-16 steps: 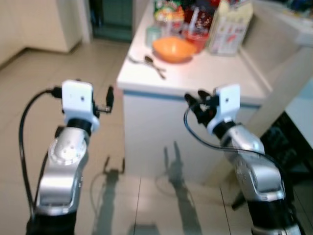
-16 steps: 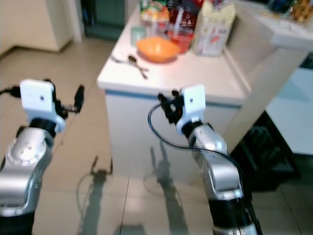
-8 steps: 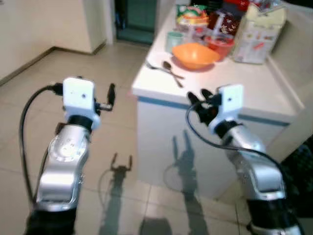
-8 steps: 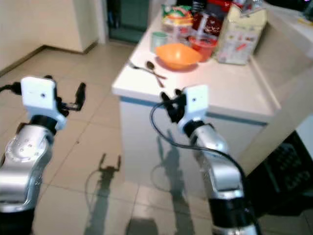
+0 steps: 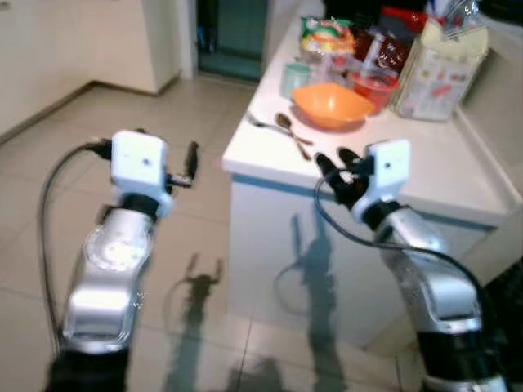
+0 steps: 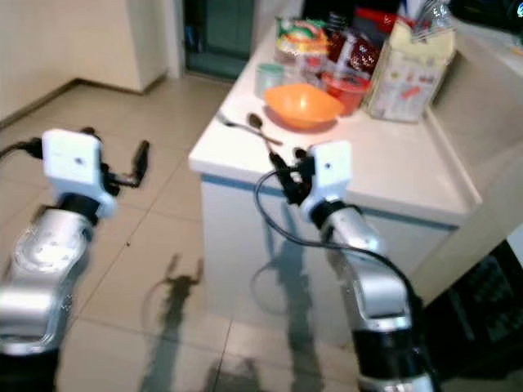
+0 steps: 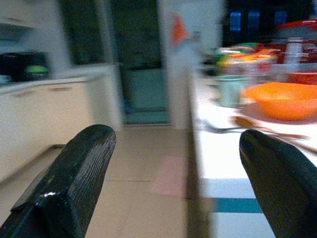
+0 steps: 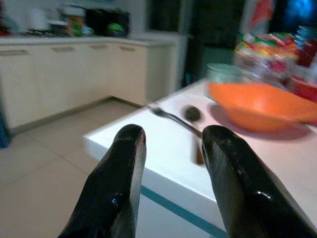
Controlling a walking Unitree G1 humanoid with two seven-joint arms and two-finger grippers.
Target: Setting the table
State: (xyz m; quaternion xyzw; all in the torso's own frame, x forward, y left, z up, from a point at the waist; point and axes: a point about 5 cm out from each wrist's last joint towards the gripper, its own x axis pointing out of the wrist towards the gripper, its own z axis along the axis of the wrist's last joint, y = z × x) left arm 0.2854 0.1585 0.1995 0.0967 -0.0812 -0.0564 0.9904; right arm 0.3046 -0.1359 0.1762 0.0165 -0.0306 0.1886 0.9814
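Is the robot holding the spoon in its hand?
No, the spoon lies on the white counter beside the orange bowl, and the right gripper hovers empty at the counter's near edge.

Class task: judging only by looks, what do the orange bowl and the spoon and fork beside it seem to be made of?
Orange bowl: probably plastic; uniform bright colour, soft matte sheen, though glazed ceramic cannot be ruled out. Fork: likely metal, thin and grey with a dull glint; spoon: likely wood, brown; both on the white counter; blur hides detail.

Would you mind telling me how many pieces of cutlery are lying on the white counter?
2: a fork near the counter edge and a spoon beside it, both left of the orange bowl. More may be hidden among the packages behind.
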